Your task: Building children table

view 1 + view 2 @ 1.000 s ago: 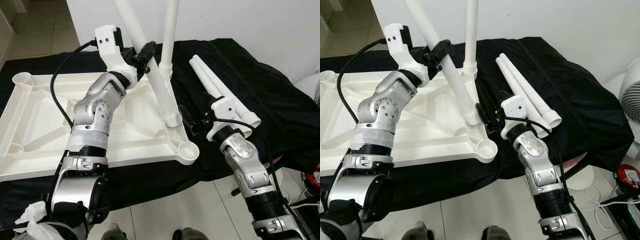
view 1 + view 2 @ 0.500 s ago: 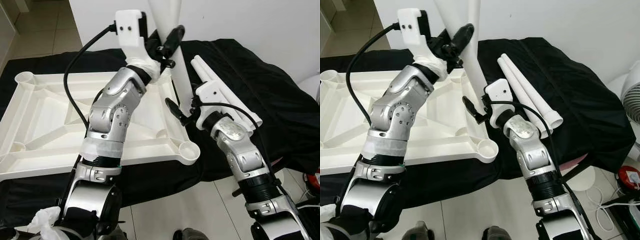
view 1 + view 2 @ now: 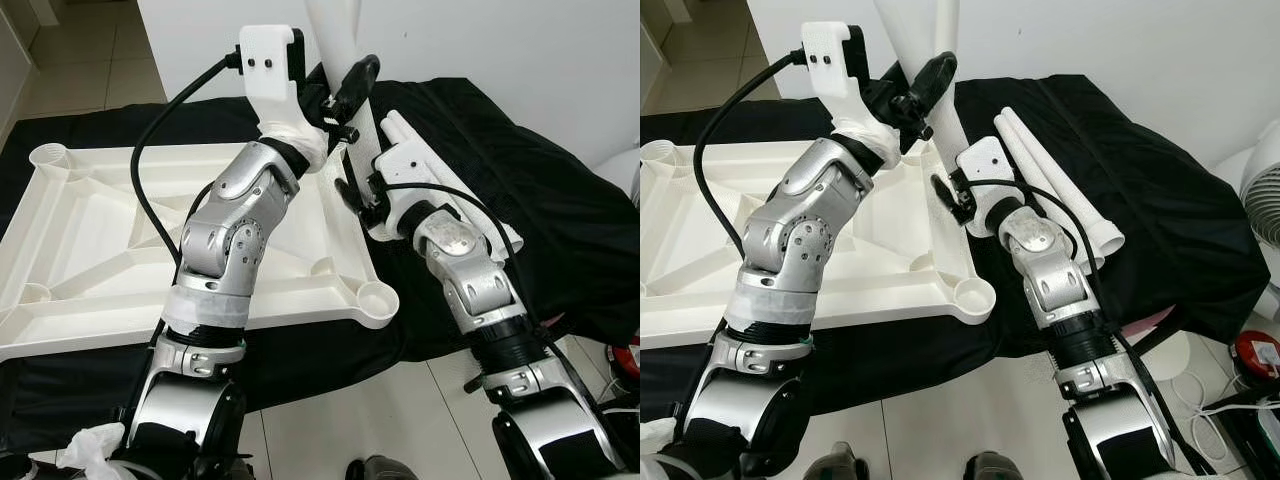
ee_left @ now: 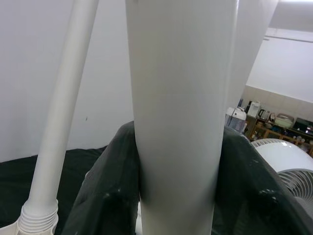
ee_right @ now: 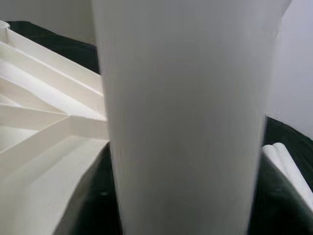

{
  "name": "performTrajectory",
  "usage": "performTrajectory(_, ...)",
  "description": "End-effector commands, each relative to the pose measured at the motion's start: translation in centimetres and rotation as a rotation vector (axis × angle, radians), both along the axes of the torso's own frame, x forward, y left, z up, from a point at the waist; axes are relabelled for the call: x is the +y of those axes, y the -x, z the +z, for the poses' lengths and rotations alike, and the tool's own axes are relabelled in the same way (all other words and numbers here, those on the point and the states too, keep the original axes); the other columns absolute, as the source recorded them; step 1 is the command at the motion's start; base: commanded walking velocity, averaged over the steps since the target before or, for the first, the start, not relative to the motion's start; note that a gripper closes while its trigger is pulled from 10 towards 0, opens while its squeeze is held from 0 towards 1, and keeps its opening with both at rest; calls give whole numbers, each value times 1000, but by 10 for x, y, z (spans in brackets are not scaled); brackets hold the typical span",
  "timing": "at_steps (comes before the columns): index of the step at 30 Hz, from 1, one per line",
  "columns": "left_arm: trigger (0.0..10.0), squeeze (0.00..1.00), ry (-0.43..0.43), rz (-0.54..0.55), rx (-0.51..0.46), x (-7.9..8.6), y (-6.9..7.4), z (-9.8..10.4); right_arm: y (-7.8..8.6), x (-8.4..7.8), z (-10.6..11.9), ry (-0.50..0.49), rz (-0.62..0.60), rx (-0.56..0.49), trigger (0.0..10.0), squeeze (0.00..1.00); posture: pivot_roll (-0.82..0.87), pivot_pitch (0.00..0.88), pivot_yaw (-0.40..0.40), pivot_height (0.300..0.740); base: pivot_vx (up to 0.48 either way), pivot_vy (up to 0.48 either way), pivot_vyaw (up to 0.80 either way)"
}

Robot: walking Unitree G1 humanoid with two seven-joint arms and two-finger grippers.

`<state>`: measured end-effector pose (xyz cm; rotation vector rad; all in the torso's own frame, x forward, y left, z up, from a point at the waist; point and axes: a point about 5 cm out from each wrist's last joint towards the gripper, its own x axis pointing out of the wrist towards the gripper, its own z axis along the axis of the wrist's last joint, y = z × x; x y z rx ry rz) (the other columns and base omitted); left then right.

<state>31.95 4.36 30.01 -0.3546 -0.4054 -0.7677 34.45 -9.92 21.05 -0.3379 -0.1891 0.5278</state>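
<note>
The white table top (image 3: pixel 60 330) lies upside down on a black cloth (image 3: pixel 560 230). My left gripper (image 3: pixel 345 90) is shut on a white table leg (image 3: pixel 902 25), held steeply upright over the top's far right corner. In the left wrist view the leg (image 4: pixel 178 122) is pressed between both fingers. My right gripper (image 3: pixel 358 195) sits against the lower part of the same leg (image 5: pixel 186 117), just above the top's right rim. A second leg (image 4: pixel 63 112) stands in the far right corner socket. Two spare legs (image 3: pixel 470 200) lie on the cloth to the right.
An open corner socket (image 3: pixel 378 298) is at the table top's front right. A white wall rises close behind. A white fan (image 3: pixel 1265 200) stands at the right edge. Tiled floor with a red object (image 3: pixel 1258 352) and cables lies in front.
My left arm has lifted the leg from a slant across the table top to nearly upright. My right gripper has moved up and left from beside the spare legs to the leg.
</note>
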Motion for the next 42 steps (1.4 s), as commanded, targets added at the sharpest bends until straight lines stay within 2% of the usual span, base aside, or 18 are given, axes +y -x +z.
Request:
performTrajectory(1, 10000, 0, -4, -19, -26, -4, 5, 5, -2, 1, -1, 22, -9, 9, 0, 0, -2, 0, 6, 740, 0, 0, 0)
performTrajectory(12, 10000, 0, -10, -18, -43, -5, 7, 7, -2, -2, -14, 54, -61, 56, 0, 0, -8, 0, 3, 740, 0, 0, 0)
performTrajectory(13, 10000, 0, -11, -24, -47, -7, 7, 7, -2, -2, -16, 56, -69, 63, 10000, 0, -9, 0, 4, 740, 0, 0, 0)
performTrajectory(14, 10000, 0, -12, -27, -50, -8, 8, 8, -3, -2, -17, 56, -78, 67, 10000, 0, -9, 0, 4, 740, 0, 0, 0)
performTrajectory(15, 10000, 0, -13, -29, -52, -9, 8, 8, -3, -2, -18, 48, -86, 74, 10000, 349, -9, 0, 4, 740, 0, 0, 0)
performTrajectory(16, 10000, 0, -14, -30, -54, -9, 8, 8, -3, -2, -18, 46, -91, 79, 10000, 1000, -9, 0, 4, 740, 0, 0, 0)
performTrajectory(19, 10000, 0, -15, -31, -54, -9, 8, 7, -3, -2, -19, 46, -94, 84, 10000, 1000, -11, 0, 3, 740, 0, 0, 0)
performTrajectory(20, 10000, 0, -15, -32, -54, -9, 9, 7, -3, -2, -19, 50, -102, 84, 10000, 533, -11, 0, 3, 740, 0, 0, 0)
performTrajectory(21, 10000, 0, -15, -32, -54, -9, 9, 7, -3, -2, -19, 50, -102, 84, 10000, 533, -11, 0, 3, 740, 0, 0, 0)
performTrajectory(22, 10000, 0, -16, -33, -54, -9, 9, 7, -3, -2, -20, 52, -114, 95, 10000, 0, -11, 0, 2, 740, 0, 0, 0)
performTrajectory(26, 10000, 0, -16, -34, -51, -9, 9, 6, -3, -2, -22, 49, -118, 120, 10000, 0, -11, 0, 2, 740, 0, 0, 0)
performTrajectory(42, 10000, 0, -18, -42, -42, -11, 11, 3, 1, 9, -3, 65, -62, 20, 10000, 0, -9, 0, -4, 740, 0, 0, 0)
